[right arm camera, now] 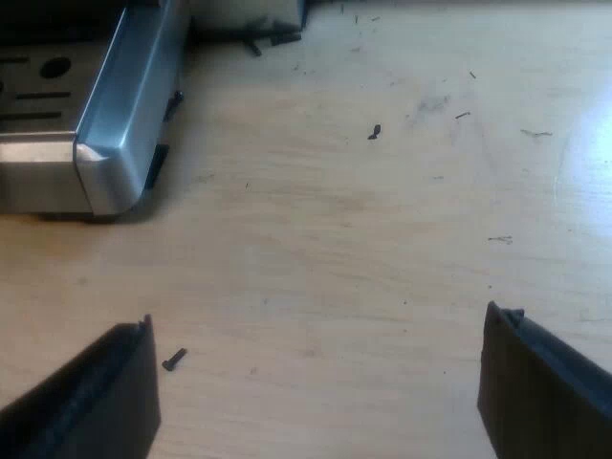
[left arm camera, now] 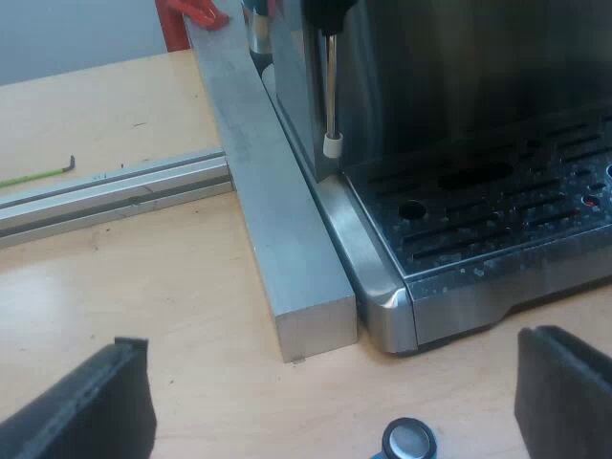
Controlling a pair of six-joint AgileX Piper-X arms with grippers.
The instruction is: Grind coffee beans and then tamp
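Two black jaws of the left gripper [left arm camera: 325, 406] are standing spread wide, holding nothing, hovering over the bare wooden counter [left arm camera: 115, 287]. Tamper [left arm camera: 409, 442] is sitting upright on the counter between those jaws, nearer the one o'clock jaw, showing a shiny round top and blue below; not touching either jaw. Espresso machine [left arm camera: 459, 115] is standing at about one o'clock from the left gripper, its slotted drip tray [left arm camera: 497, 210] wet with droplets. Steam wand [left arm camera: 331, 86] with a white tip is hanging down at the machine's near corner, over the tray's edge. Aluminium bar [left arm camera: 277, 220] is lying flush along the machine's side, running off toward twelve o'clock, its cut end lying close to the tray's corner. Second aluminium rail [left arm camera: 105, 191] is meeting that bar from ten o'clock. Thin green hooked wire [left arm camera: 38, 174] is lying beyond the rail. Something red [left arm camera: 191, 11] is standing at the bar's far end; cannot tell what.

Right gripper [right arm camera: 316, 392] is also hovering over the counter, jaws spread wide and gripping nothing. Machine's metal corner is sitting at ten o'clock from it. Small dark screw [right arm camera: 173, 359] is lying just beside the ten o'clock jaw. Dark speck [right arm camera: 374, 132] and scattered crumbs are lying at twelve o'clock.
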